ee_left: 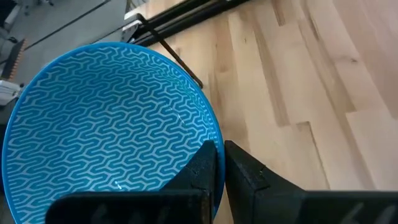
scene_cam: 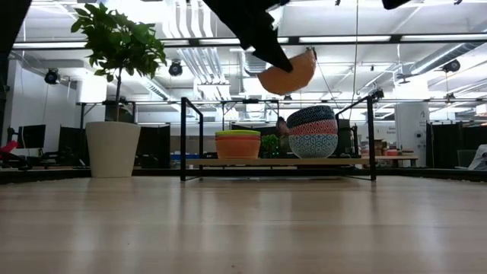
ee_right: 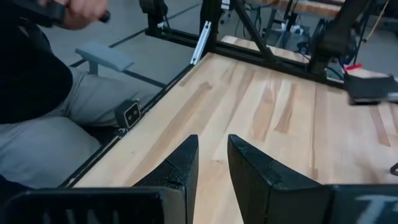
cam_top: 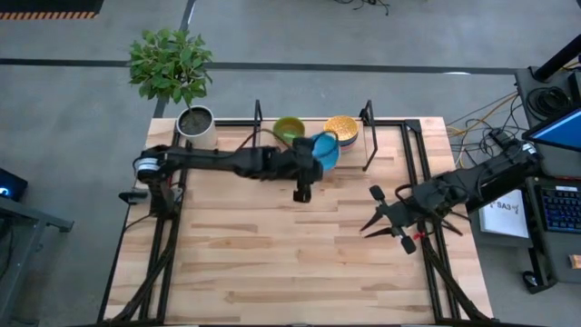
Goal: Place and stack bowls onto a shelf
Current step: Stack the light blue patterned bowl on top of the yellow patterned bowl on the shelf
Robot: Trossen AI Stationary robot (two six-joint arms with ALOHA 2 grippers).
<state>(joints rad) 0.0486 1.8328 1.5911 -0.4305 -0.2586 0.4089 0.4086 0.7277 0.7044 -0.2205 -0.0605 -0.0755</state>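
Clamped between the fingers of the left gripper [ee_left: 219, 165] is the rim of a blue patterned bowl [ee_left: 106, 124], held in the air above the shelf [scene_cam: 278, 161] between its two stacks. On the plank are seen a green-topped stack [cam_top: 289, 128] and a stack topped by a mustard dotted bowl [cam_top: 341, 126]. Over bare tabletop [cam_top: 272, 254], the right gripper [ee_right: 212, 163] is held with fingers apart.

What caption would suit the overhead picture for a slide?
Left gripper carries a blue patterned bowl toward the shelf holding two stacks; right gripper waits, empty.
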